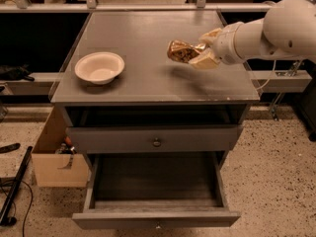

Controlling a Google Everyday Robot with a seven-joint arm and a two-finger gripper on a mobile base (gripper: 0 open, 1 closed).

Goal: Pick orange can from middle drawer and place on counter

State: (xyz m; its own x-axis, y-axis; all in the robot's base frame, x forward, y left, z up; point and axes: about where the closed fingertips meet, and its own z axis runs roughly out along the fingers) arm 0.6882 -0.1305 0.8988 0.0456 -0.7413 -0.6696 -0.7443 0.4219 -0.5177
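My gripper (195, 51) is letting go of the orange can (179, 51), a dented golden-brown can on its side a little above the right part of the grey counter (143, 38). The white arm reaches in from the right edge. Below, the middle drawer (155, 181) stands pulled out, its dark floor bare, with its knob at the front edge. The drawer above it (156, 141) is nearly closed, with a dark gap over its front.
A cream bowl (99, 67) sits on the left part of the counter. A cardboard box (57, 157) stands on the floor left of the cabinet, with dark cables and a pole beside it. A rail runs behind the counter.
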